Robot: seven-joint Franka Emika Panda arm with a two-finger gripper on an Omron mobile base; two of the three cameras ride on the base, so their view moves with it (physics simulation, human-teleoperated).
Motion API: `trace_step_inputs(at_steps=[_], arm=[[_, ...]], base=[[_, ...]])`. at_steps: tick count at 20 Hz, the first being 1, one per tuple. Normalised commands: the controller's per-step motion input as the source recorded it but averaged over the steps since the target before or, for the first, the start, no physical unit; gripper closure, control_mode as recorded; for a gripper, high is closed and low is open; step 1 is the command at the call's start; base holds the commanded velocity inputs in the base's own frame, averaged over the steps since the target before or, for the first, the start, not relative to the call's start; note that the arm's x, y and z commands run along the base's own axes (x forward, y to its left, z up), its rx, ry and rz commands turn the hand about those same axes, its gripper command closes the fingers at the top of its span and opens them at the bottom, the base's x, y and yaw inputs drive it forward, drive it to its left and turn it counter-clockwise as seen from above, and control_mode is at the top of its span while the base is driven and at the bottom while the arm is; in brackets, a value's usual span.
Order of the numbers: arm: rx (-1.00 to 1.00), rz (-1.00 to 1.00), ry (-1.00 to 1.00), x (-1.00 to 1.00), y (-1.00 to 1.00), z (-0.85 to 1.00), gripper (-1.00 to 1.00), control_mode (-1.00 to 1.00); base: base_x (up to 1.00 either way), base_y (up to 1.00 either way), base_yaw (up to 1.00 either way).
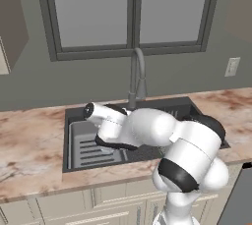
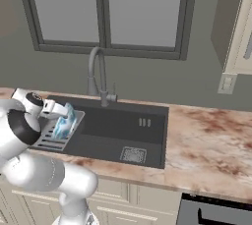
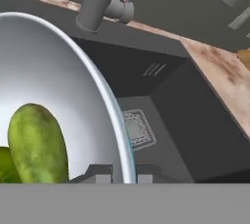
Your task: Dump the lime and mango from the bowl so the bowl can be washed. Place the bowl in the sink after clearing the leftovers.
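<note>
Gripper (image 3: pixel 117 171) closed on the rim of the bowl (image 3: pixel 58 86), one fingertip (image 3: pixel 100 173) on the inner side of the rim, the other just outside it. Bowl carried tilted, close to on edge, over the sink (image 2: pixel 118 126), as seen in the right base view (image 2: pixel 65 121). Mango (image 3: pixel 38 145) lodged inside the bowl, just inward of the gripper, resting against the white inner wall. Lime (image 3: pixel 6 167) partly visible at the frame edge, touching the mango on the side away from the fingers. Square drain (image 3: pixel 138 129) located beyond the bowl rim, past the gripper. Faucet (image 2: pixel 98 74) upright behind the basin. Slotted tray insert (image 2: pixel 51 138) positioned below the held bowl.
</note>
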Motion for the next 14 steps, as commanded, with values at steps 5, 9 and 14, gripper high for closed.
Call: trace_step_inputs(at_steps=[5, 9, 14], arm=[[-0.17, 0.00, 0.00, 0.05, 0.19, -0.01, 1.00, -1.00], [-0.10, 0.00, 0.00, 0.00, 0.24, 0.00, 1.00, -1.00], [-0.08, 0.00, 0.00, 0.00, 0.12, 0.04, 1.00, -1.00]], base=[[0.00, 0.00, 0.00], [0.00, 0.00, 0.00], [0.00, 0.00, 0.00]])
